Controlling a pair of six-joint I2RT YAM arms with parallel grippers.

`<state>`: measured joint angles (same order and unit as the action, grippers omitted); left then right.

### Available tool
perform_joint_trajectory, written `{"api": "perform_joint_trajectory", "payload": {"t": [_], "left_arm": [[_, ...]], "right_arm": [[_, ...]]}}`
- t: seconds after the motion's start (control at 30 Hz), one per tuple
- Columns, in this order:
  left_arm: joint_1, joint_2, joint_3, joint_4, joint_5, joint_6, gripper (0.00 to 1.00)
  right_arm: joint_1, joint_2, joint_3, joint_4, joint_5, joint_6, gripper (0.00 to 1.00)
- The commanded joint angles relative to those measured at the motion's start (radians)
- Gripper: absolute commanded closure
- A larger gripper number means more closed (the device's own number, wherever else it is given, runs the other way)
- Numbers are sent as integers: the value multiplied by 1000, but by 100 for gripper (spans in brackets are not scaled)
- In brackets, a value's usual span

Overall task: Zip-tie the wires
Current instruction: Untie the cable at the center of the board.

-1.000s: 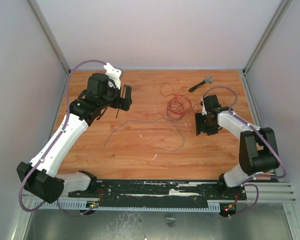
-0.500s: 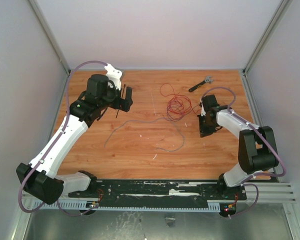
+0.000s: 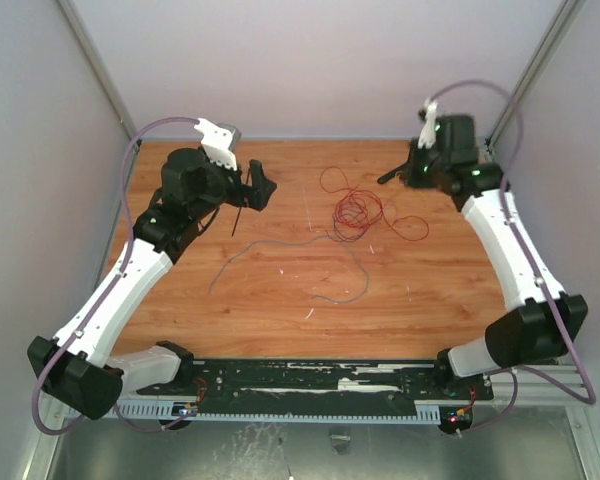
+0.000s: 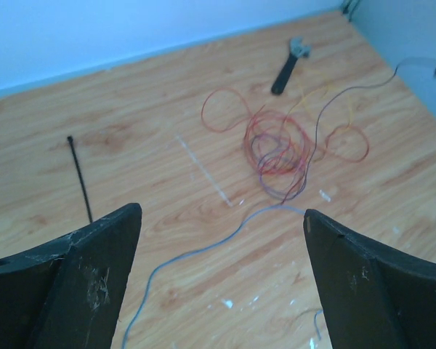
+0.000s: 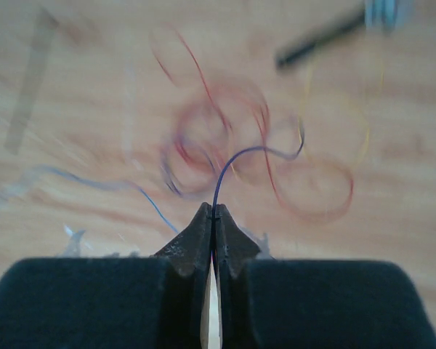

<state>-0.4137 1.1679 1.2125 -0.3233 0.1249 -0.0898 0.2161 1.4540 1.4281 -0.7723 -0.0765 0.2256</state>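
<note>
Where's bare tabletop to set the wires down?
Widest bare wood: near right, bordered by the grey wire, the red wires and the right arm. A smaller patch lies at the far edge between the left gripper and those wires. Crowded: around the zip tie and black tool.

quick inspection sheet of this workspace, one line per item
surface: wooden table, white flecks
job's things: wires tangled mid-table, grey strand trailing off; zip tie flat, apart from them
clutter: black tool by far edge
grippers: left gripper open, empty; right gripper shut on a dark strand of the wires
cables: purple cables along both arms
surroundings: pale walls
</note>
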Motion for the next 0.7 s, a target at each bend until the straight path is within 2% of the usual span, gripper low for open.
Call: {"api": "perform_joint_trajectory", "payload": {"t": [0.0,0.2,0.43,0.67], "left_arm": [[3,-33,-84,314,9,-125,2],[2,0,-188,634,158,-185,2],[-6,145,-235,946,277,-265,1],[-112,354,-143,1016,322,-176,2]], "right_arm": [[9,-64,241,122,-138,-21,100],[9,-17,488,317,-297,-35,100],[8,-22,539,626,-465,17,100],[8,-25,588,720,-496,25,100]]}}
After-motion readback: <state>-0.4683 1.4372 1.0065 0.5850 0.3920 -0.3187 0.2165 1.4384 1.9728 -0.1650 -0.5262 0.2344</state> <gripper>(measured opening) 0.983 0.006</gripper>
